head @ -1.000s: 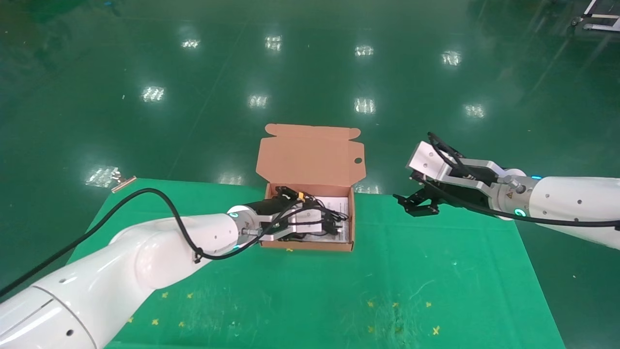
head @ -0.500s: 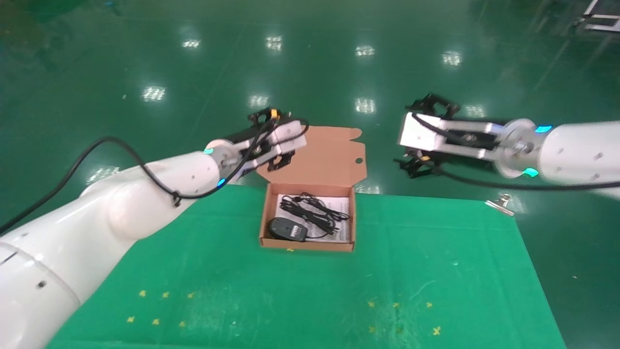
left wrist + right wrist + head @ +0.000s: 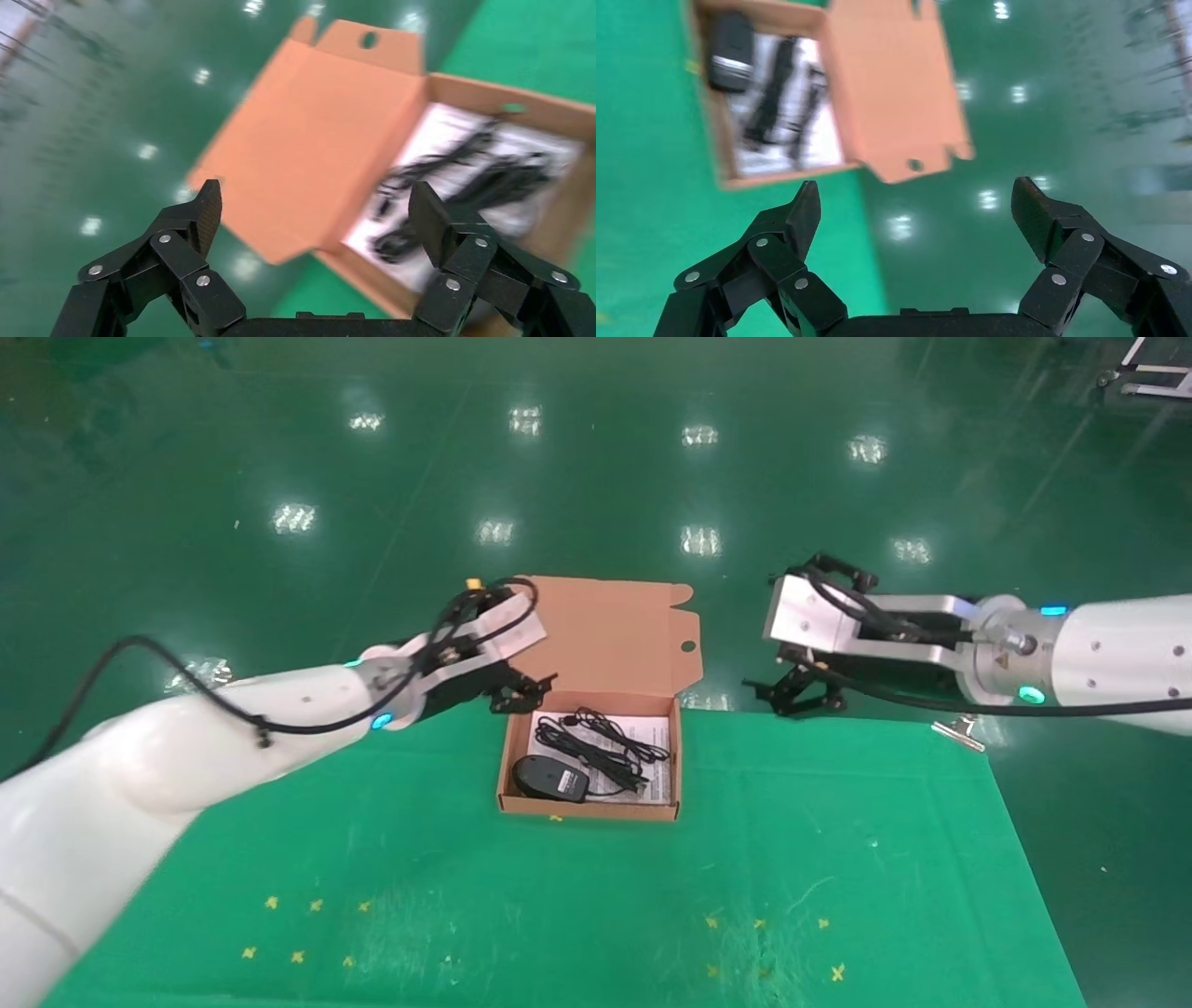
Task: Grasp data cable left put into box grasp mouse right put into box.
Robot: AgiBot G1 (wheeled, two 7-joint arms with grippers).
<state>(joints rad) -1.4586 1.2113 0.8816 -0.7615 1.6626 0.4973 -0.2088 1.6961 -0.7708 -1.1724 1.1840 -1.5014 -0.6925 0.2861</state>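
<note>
Shallow orange-brown cardboard box, lid up: small black oval mouse & thin black bundled data cable inside, apparently touching. Left gripper & right gripper both spread wide, empty, flanking box.

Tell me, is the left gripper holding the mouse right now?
No, the mouse lies inside the box, while the left gripper hovers open and empty beside it.

mouse and data cable in open box, green table
</note>
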